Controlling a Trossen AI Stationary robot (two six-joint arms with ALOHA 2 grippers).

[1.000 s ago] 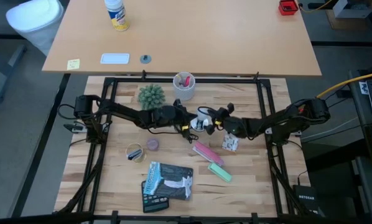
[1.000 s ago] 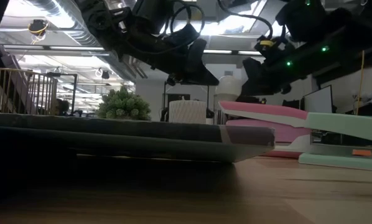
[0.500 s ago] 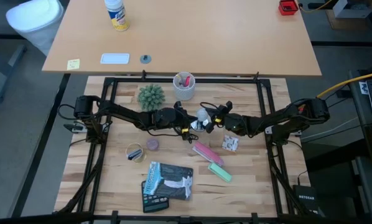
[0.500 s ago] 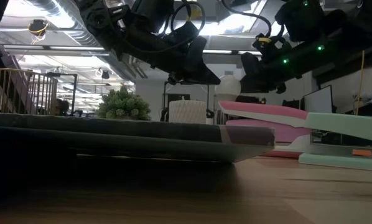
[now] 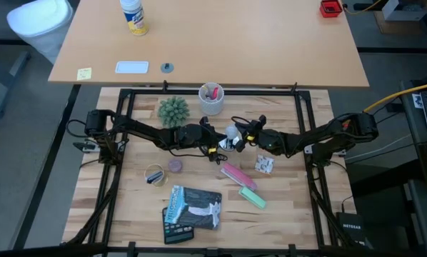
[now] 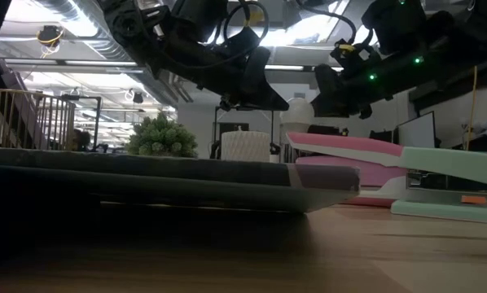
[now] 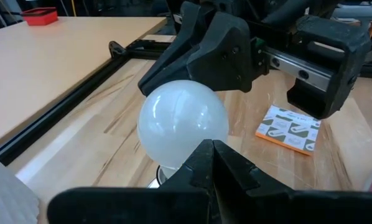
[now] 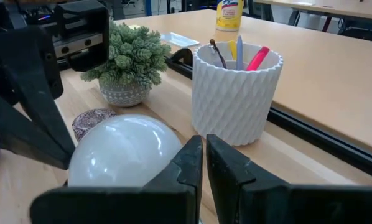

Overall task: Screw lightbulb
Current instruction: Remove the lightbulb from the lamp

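Since a sec ago the right gripper (image 5: 243, 137) has stayed beside the lightbulb (image 5: 232, 132), near the table's back edge by the pen cup (image 5: 212, 99). Both the right and the left gripper (image 5: 218, 140) are seen pressed together, empty, flanking the bulb w/o a grip. Screwing is probably not begun yet.

Even overhead brightness on the table (image 5: 128, 207); low view backlit, foreground dark and blurred; soft glare on the lightbulb (image 7: 183, 121).

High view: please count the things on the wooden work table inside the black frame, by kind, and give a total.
Staplers: 2
Lightbulb: 1
Potted plant: 1
Pen cup: 1
Notepad: 1
Dark packet: 1
Gold wire cup: 1
Purple disc: 1
Calculator: 1
Lamp base: 1
Total: 11
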